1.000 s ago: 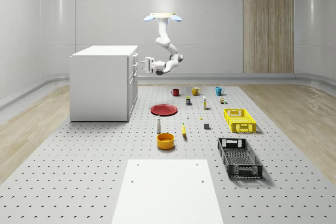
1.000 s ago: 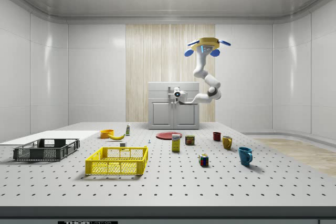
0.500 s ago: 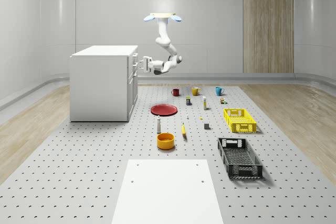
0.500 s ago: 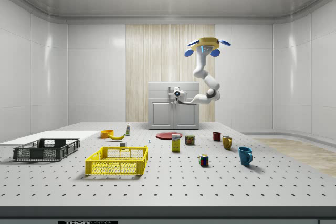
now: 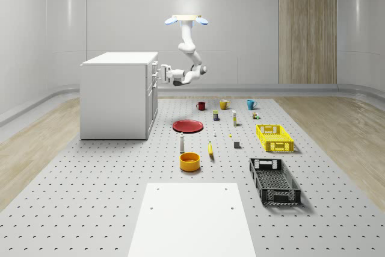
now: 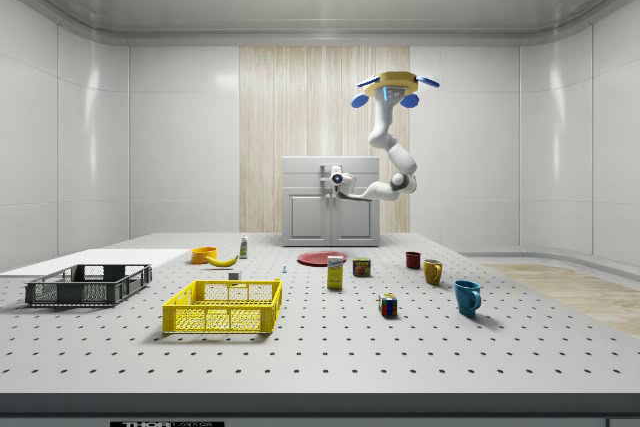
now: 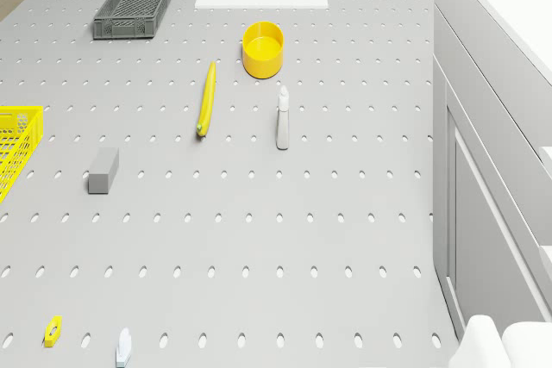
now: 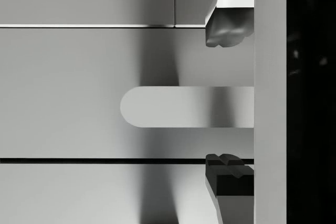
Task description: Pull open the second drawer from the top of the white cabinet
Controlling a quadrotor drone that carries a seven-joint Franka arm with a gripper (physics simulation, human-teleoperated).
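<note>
The white cabinet (image 5: 114, 94) (image 6: 330, 202) stands at the whole-scene view's left, its drawer fronts facing the mat. The drone (image 5: 186, 20) (image 6: 393, 87) hovers above the floor a little in front of the cabinet, with the arm bent down toward it. My gripper (image 5: 160, 73) (image 6: 328, 179) is level with the upper drawers, right at the cabinet's front. In the wrist view a rounded drawer handle (image 8: 184, 107) lies between the two fingertips (image 8: 226, 32). My gripper (image 8: 227, 103) is open, and neither fingertip touches the handle. Seams bound this drawer front on both sides.
A red plate (image 5: 187, 126), a small bottle (image 5: 181, 143), a banana (image 5: 210, 148) and an orange bowl (image 5: 189, 161) lie on the mat below the arm. Mugs (image 5: 223, 105) stand further back. A yellow crate (image 5: 274, 137) and a black crate (image 5: 274, 180) sit right.
The arm has stretched toward the cabinet and the gripper has risen slightly, ending right at the drawer fronts. The drone has held its place.
</note>
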